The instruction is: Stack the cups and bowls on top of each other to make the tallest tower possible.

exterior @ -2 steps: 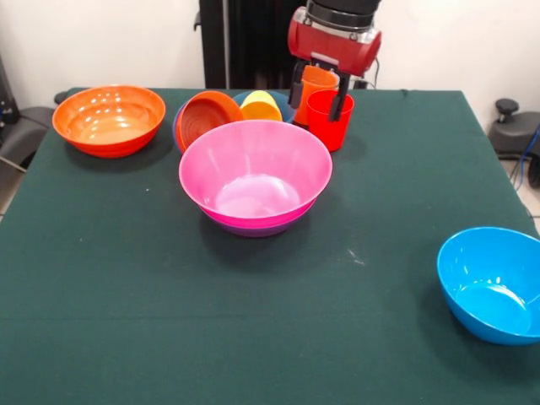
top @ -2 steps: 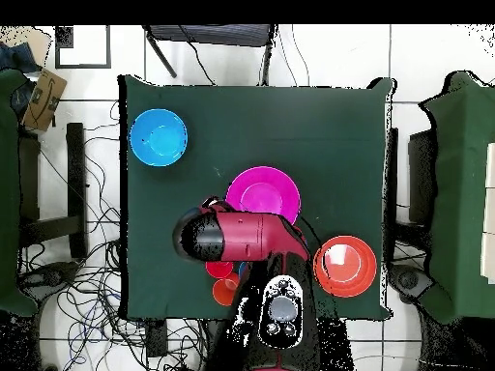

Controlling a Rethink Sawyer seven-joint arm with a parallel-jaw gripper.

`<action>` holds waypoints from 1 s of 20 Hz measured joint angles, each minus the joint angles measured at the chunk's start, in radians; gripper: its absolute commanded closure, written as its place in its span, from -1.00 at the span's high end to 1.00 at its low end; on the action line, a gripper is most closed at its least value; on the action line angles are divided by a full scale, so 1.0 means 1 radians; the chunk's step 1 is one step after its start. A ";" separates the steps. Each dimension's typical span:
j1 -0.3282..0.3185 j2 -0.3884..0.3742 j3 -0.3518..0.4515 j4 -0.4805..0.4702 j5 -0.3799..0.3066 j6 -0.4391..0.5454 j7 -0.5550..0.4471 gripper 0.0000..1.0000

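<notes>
Green cloth covers the table (exterior @ -2 steps: 169, 337), and I see the arm's red and black gripper (exterior @ -2 steps: 321, 91) hanging over its far edge in the front view. Its black fingers (exterior @ -2 steps: 340, 105) are clamped on the rim of an orange plastic cup (exterior @ -2 steps: 315, 84), which is tilted and lifted, just behind and touching or nearly touching an upright red plastic cup (exterior @ -2 steps: 331, 122) standing on the cloth.

Left of them in the front view, a small orange plastic bowl (exterior @ -2 steps: 205, 118) leans on its side against a cluster where a yellow plastic cup (exterior @ -2 steps: 261, 108) sits inside a blue bowl (exterior @ -2 steps: 281, 103); how they nest I cannot tell.

A large glossy pink plastic bowl (exterior @ -2 steps: 255, 169) sits toward the table's middle, resting in a purple bowl (exterior @ -2 steps: 253, 228) whose edge shows beneath it.

A large orange plastic bowl (exterior @ -2 steps: 108, 118) stands alone by the far left corner. A bright blue plastic bowl (exterior @ -2 steps: 494, 283) stands by the right edge, toward the near side, well apart from the rest.

From overhead, the arm (top @ -2 steps: 242, 237) hides the cups' surroundings.
</notes>
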 measured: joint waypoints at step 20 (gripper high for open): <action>0.062 0.030 -0.010 0.007 0.025 -0.007 0.000 1.00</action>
